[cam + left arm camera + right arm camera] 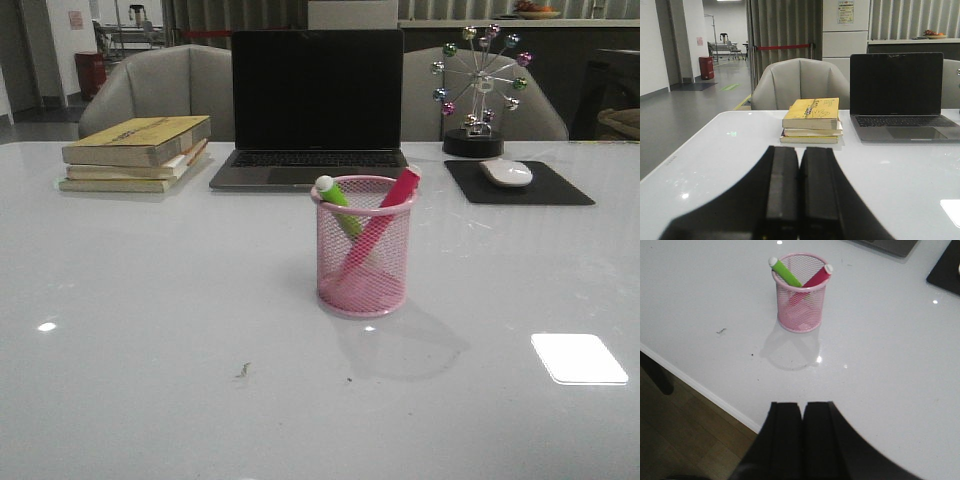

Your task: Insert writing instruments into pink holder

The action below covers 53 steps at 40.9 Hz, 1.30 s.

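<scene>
The pink mesh holder stands upright in the middle of the table, before the laptop. Inside it the pink marker and the green marker lean crossed, their ends above the rim. Both the left gripper and the right gripper have the fingers pressed together, holding nothing.

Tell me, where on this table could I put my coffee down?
Bare tabletop spreads all around the pink holder, especially the near side. The far edge is crowded: books, laptop, mouse pad.

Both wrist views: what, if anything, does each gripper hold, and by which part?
Nothing. The left gripper and right gripper have their jaws shut on nothing, well away from the round pink wire-mesh holder.
</scene>
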Each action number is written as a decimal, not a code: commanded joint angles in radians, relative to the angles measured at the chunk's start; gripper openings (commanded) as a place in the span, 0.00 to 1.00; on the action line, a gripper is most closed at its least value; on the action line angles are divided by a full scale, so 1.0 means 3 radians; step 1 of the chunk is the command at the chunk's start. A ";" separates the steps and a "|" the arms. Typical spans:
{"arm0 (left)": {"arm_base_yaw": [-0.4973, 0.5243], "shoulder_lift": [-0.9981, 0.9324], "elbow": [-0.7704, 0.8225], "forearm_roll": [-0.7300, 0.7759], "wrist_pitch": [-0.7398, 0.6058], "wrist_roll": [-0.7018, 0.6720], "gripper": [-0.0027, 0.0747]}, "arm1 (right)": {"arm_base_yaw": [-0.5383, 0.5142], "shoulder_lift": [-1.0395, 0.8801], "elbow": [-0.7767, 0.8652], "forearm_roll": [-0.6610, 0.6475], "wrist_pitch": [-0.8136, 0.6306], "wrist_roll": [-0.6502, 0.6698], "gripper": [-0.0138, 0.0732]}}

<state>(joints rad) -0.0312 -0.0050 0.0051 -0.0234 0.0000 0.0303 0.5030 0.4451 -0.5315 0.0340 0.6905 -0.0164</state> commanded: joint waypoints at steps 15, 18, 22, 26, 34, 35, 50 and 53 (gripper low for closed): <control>-0.0004 -0.0061 0.0015 -0.0032 -0.0311 -0.0024 0.15 | -0.0021 0.0013 -0.0093 -0.0035 -0.0222 -0.0005 0.22; -0.0004 -0.0061 0.0015 -0.0032 -0.0311 -0.0024 0.15 | -0.0021 0.0013 -0.0093 -0.0035 -0.0226 -0.0005 0.22; -0.0004 -0.0061 0.0015 -0.0032 -0.0311 -0.0024 0.15 | -0.0112 -0.0134 0.0023 -0.0113 -0.0380 -0.0005 0.22; -0.0004 -0.0061 0.0015 -0.0032 -0.0311 -0.0024 0.15 | -0.0497 -0.0435 0.0331 -0.0152 -0.0845 -0.0005 0.22; -0.0004 -0.0061 0.0015 -0.0032 -0.0311 -0.0024 0.15 | -0.1194 -0.1249 0.1229 -0.0113 -0.1883 -0.0002 0.22; -0.0004 -0.0061 0.0015 -0.0032 -0.0311 -0.0024 0.15 | -0.1246 -0.1339 0.1306 -0.0113 -0.1952 -0.0002 0.22; -0.0004 -0.0061 0.0015 -0.0032 -0.0311 -0.0024 0.15 | -0.1423 -0.1584 0.1851 -0.0113 -0.2552 -0.0002 0.22; -0.0004 -0.0061 0.0015 -0.0032 -0.0311 -0.0024 0.15 | -0.1464 -0.1584 0.1851 -0.0113 -0.2552 -0.0002 0.22</control>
<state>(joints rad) -0.0312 -0.0050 0.0051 -0.0234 -0.0053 0.0303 0.0784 -0.0104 0.0279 0.0000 0.0322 -0.0164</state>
